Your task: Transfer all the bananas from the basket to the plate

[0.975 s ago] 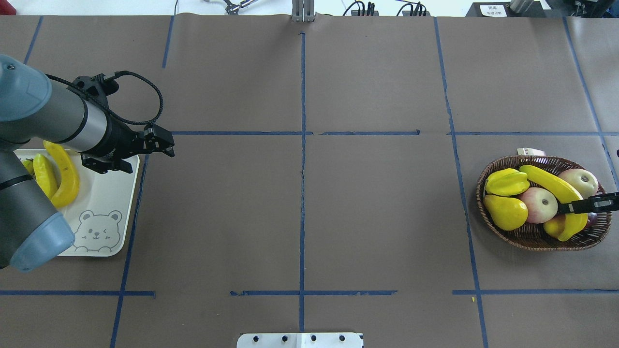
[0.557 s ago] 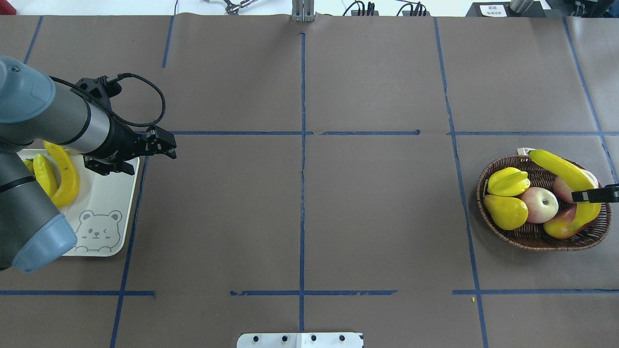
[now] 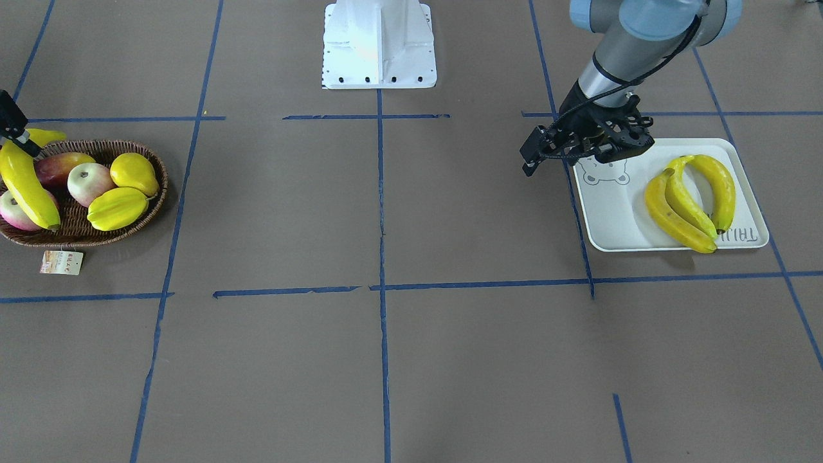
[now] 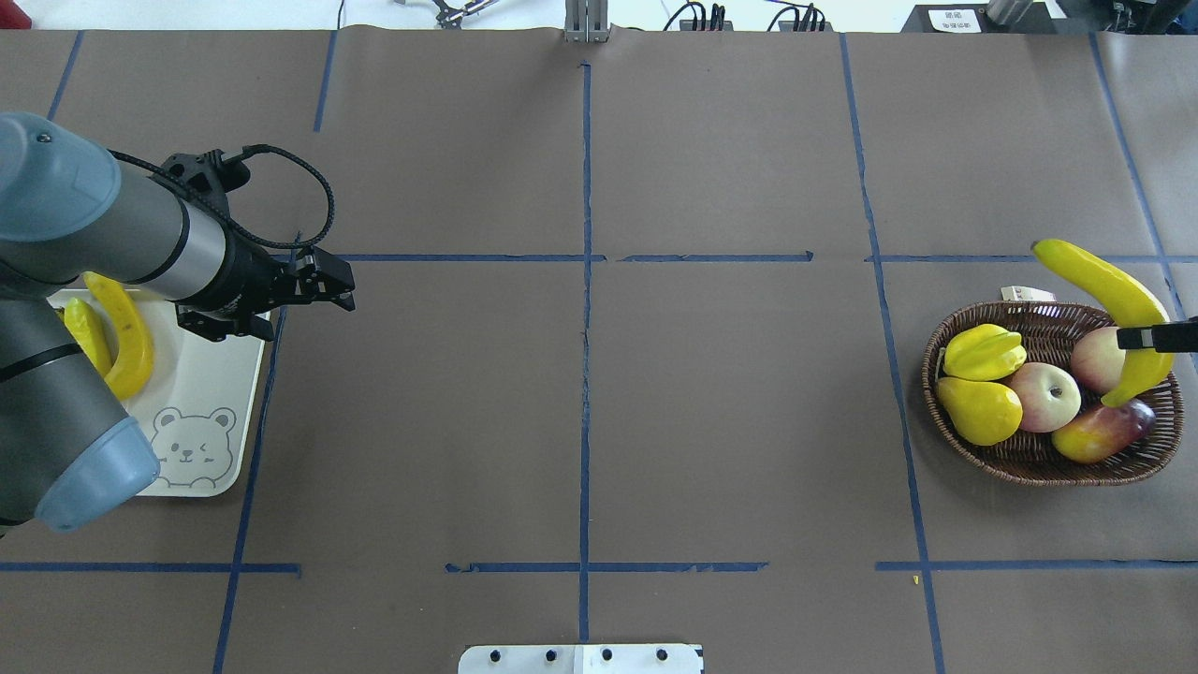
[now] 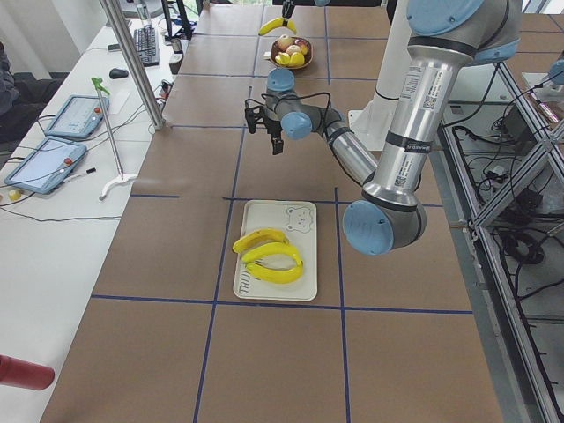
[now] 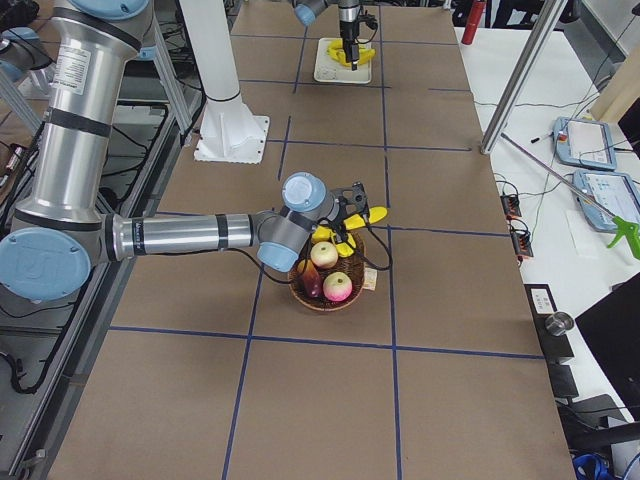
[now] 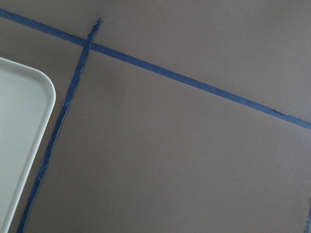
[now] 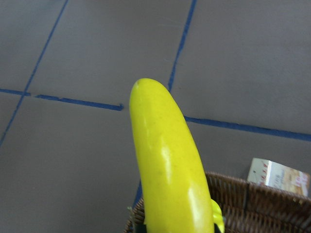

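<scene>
Just below the right gripper [image 4: 1130, 337], which pinches the last banana [image 4: 1104, 288], lies the basket [image 4: 1039, 465]; next, the fruit needs carrying to the far plate [image 4: 217, 374].

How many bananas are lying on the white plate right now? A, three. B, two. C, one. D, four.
A: three bananas lie side by side on the plate, while the fourth banana is held by the right gripper over the basket.
</scene>
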